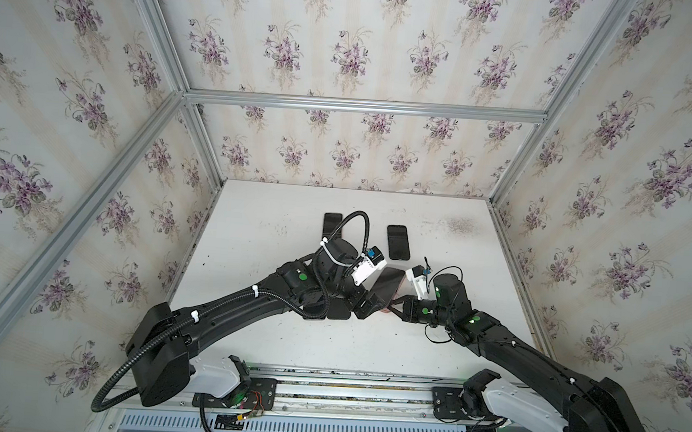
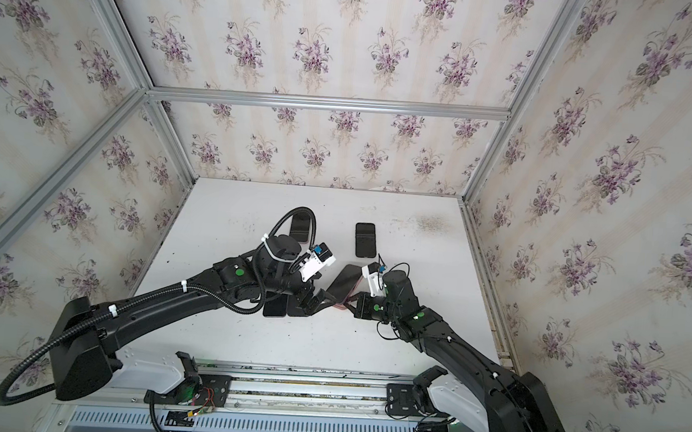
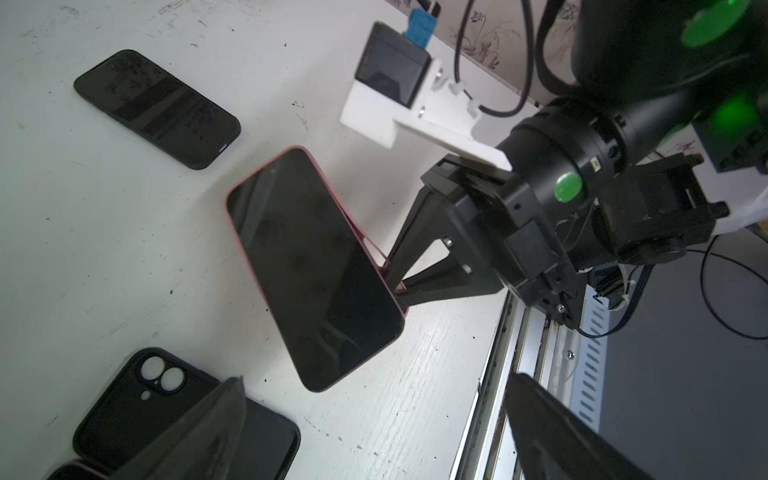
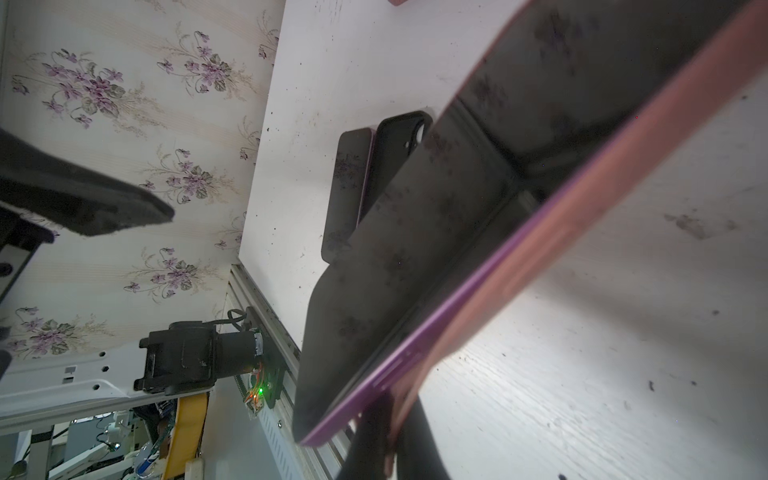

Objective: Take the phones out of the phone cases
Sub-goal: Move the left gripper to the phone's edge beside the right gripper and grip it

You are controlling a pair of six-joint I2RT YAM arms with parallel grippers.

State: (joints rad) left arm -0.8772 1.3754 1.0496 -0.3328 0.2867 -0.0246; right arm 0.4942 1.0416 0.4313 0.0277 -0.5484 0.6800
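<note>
Here, floral walls (image 1: 347, 50) enclose the scuffed table (image 1: 265, 336) under the phone case (image 4: 623, 174).

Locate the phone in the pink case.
In both top views the pink-cased phone is mid-table, held tilted by the right gripper at its edge, in front of a flat-lying black phone.

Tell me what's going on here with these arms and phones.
The right gripper is shut on the edge of the pink case, holding the phone tilted above the table. The phone sits in its case, with the lip peeled away at the pinch. The left gripper is open beside it, holding nothing. An empty black case lies nearby.
</note>
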